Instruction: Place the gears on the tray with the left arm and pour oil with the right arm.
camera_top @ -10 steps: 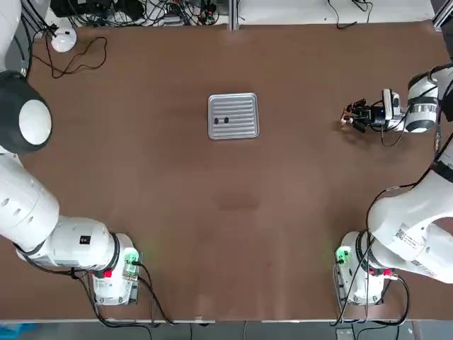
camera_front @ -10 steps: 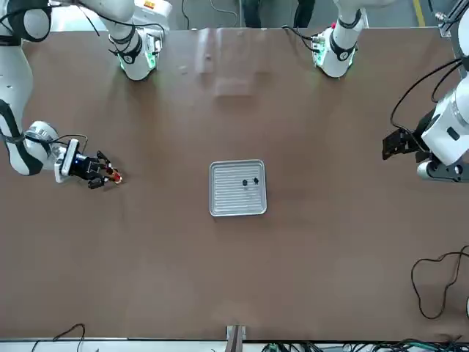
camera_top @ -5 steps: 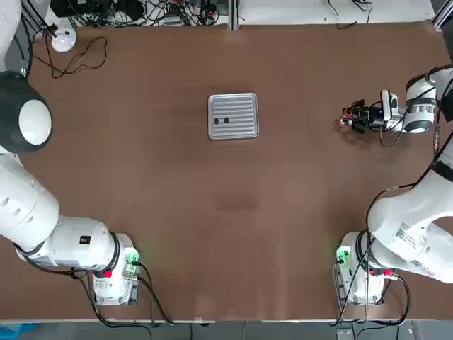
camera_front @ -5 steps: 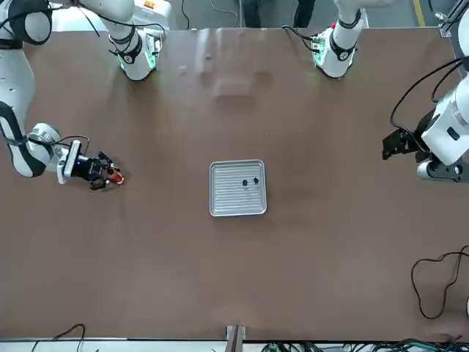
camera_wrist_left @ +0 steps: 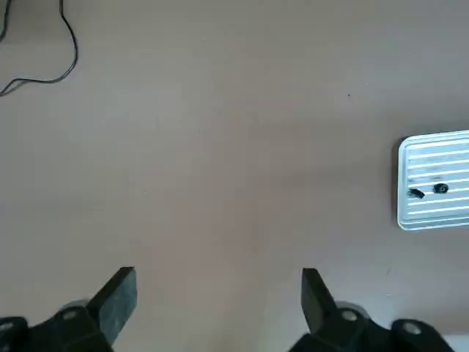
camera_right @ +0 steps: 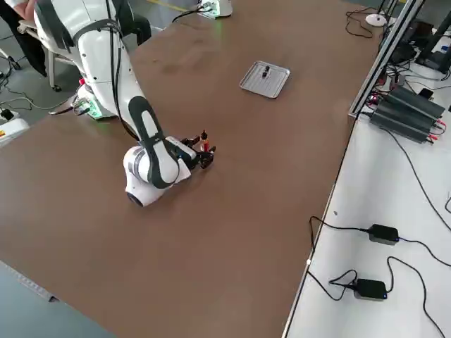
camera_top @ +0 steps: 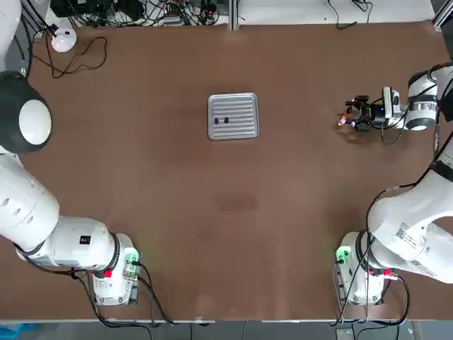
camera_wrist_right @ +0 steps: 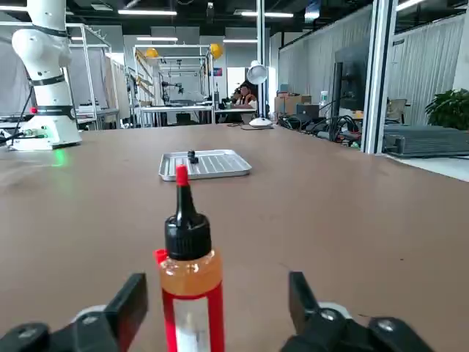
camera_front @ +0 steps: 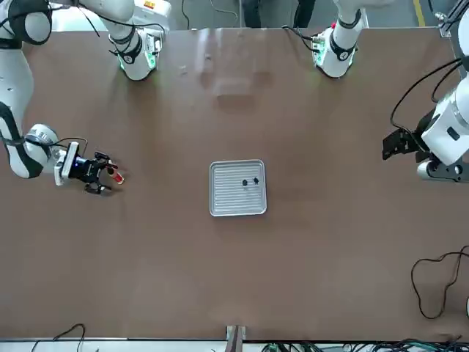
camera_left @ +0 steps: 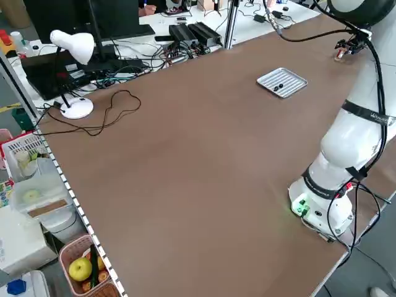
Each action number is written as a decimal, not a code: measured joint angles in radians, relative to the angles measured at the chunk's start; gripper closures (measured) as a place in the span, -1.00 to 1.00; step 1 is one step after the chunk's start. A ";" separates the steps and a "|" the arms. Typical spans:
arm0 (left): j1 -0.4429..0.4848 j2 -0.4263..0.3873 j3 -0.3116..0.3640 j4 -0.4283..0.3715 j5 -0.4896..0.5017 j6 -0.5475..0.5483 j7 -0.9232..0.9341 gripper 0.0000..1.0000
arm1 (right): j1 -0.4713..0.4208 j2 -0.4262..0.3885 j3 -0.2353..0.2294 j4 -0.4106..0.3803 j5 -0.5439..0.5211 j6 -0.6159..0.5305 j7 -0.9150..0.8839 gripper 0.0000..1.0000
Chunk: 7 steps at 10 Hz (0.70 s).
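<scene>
Since a second ago, the right tool (camera_wrist_right: 212, 308) has let go of the oil bottle (camera_wrist_right: 190, 282); its fingers (camera_wrist_right: 128, 304) now stand wide on either side, apart from it. That bottle stands upright on the brown worktop (camera_top: 233, 212) just ahead of the tool, between its fingertips, red tip up. Well beyond the bottle, toward the middle of the worktop, lies the ribbed metal tray (camera_top: 233, 116) with both dark gears (camera_top: 221, 120) resting on it side by side. Farther off, across the worktop from the right tool, the left tool (camera_wrist_left: 218, 293) hangs above bare worktop with its fingers spread wide and nothing between them, the tray well off to one side.
</scene>
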 joint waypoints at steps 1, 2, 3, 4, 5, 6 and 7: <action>0.000 0.000 0.000 0.000 0.000 0.000 0.000 -0.98 | 0.000 -0.003 -0.011 0.013 -0.009 0.005 0.000 -1.00; 0.000 0.000 0.000 0.000 0.000 0.000 0.000 -0.98 | -0.001 -0.010 -0.024 0.028 -0.037 0.008 0.001 -1.00; 0.000 0.000 0.000 0.000 0.000 0.000 0.000 -0.98 | 0.001 -0.021 -0.040 0.050 -0.081 0.011 0.017 -1.00; 0.000 0.000 0.000 0.000 0.000 0.000 0.000 -0.98 | 0.008 -0.035 -0.059 0.071 -0.125 0.017 0.032 -1.00; 0.000 0.000 0.000 0.000 0.000 0.000 0.000 -0.98 | 0.018 -0.063 -0.075 0.081 -0.161 0.030 0.050 -1.00; 0.000 0.000 0.000 0.000 0.000 0.000 0.000 -0.98 | 0.026 -0.103 -0.082 0.085 -0.202 0.038 0.078 -1.00; 0.000 0.000 0.000 0.000 0.000 0.000 0.000 -0.98 | 0.033 -0.153 -0.086 0.086 -0.240 0.041 0.116 -1.00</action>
